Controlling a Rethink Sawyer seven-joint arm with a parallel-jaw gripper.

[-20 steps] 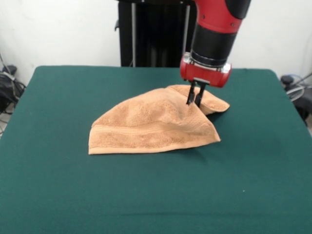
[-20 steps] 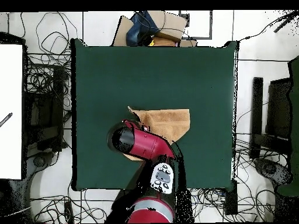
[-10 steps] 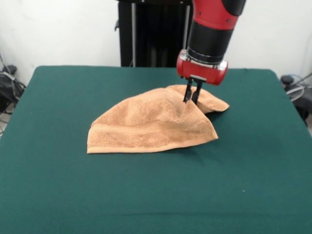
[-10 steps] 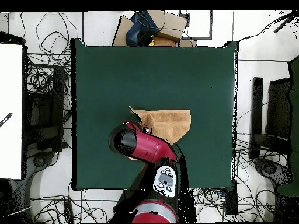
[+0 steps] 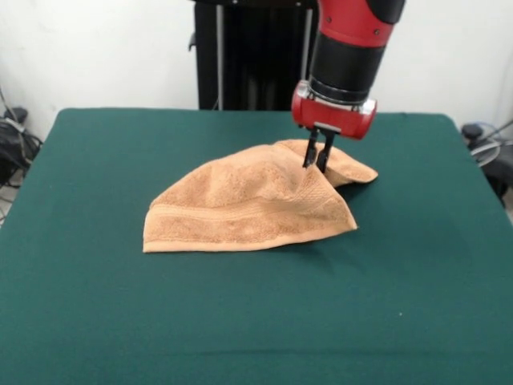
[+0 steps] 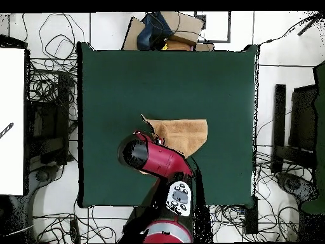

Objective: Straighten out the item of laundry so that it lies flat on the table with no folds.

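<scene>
You see the small orange-tan terry towel [image 5: 252,207] lying folded over near the middle of the dark green felt table [image 5: 240,321], with its striped band along the front edge and a raised peak where the black gripper [image 5: 317,162] of the red and black arm [image 5: 346,56] meets it. The two thin fingers stand close together, almost closed, and they seem to pinch the cloth at that peak, though I cannot say how much of it is between them. If the pinch holds only a few loops of terry, the towel may slip out when you pull, and if it holds both layers together, the pull may drag the whole towel across the table and the fold will remain.
</scene>
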